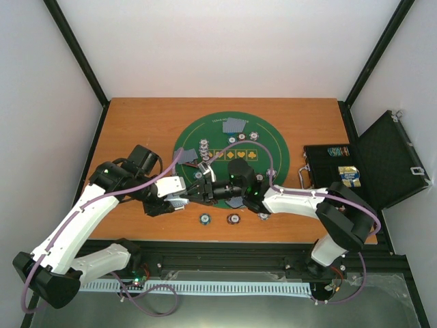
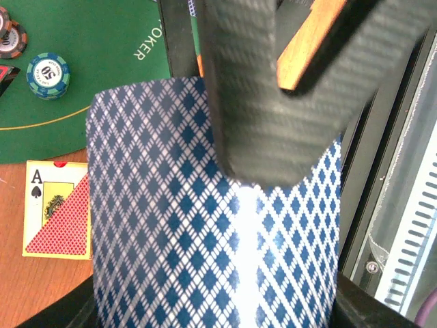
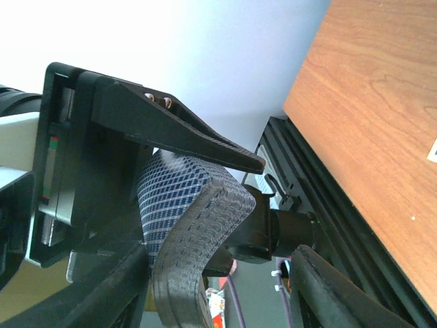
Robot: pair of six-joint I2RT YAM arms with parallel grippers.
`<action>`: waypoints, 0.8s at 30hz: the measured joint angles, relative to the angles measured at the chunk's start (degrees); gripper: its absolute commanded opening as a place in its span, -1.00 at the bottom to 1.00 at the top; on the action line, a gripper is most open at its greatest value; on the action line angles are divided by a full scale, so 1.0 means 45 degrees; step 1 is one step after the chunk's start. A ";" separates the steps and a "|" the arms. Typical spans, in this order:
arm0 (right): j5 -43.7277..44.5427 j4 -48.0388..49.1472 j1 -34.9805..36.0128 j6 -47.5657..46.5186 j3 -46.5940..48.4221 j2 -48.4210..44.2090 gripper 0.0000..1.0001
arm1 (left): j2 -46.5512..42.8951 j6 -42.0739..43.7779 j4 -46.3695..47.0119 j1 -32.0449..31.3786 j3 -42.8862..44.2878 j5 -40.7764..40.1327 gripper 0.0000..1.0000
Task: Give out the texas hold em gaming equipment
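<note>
Looking down from above: left hand (image 1: 170, 202) clenched on the deck of blue-diamond-backed cards (image 2: 171, 239), which juts out past its fingertips. Off that hand's left side, a chip marked 50 (image 2: 48, 74) sits on the green mat (image 2: 102, 41) and an ace-of-spades card (image 2: 58, 208) lies flat on the bare counter (image 1: 136, 123). Right hand (image 1: 203, 189) meets the left hand tip to tip; one carbon finger (image 2: 273, 89) lies across the deck's top card, and the deck bows between its jaws. Cannot tell whether that hand is grasping. Teal-rimmed chip (image 1: 203, 218) and brown-rimmed chip (image 1: 233, 219) lie on wood just base-side of both hands. Black case (image 1: 369, 164) stands open, well right of the right hand
</note>
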 measured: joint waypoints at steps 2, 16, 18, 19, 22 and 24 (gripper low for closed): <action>0.0058 -0.0374 -0.0112 -0.0097 -0.0015 -0.0253 0.04 | 0.0000 0.0000 0.0005 0.0000 0.0000 0.0000 -0.59; 0.0112 -0.0476 0.0238 0.0049 0.0393 0.0097 0.48 | -0.0024 0.0000 0.0005 0.0000 0.0000 0.0029 -0.59; 0.0058 -0.0063 0.0461 0.0267 0.0539 0.0491 0.48 | -0.0024 0.0000 0.0005 0.0000 0.0000 0.0053 -0.59; 0.0024 0.0189 0.0573 0.0398 0.0597 0.0714 0.48 | -0.0024 0.0000 0.0005 0.0000 0.0000 0.0063 -0.59; -0.0087 0.0821 0.0743 0.0748 0.0831 0.1243 0.48 | -0.0024 0.0005 -0.0078 0.0000 0.0000 -0.0029 -0.59; -0.0136 0.1282 0.0811 0.1001 0.1030 0.1588 0.48 | -0.0024 0.0005 -0.0073 0.0000 0.0000 -0.0034 -0.59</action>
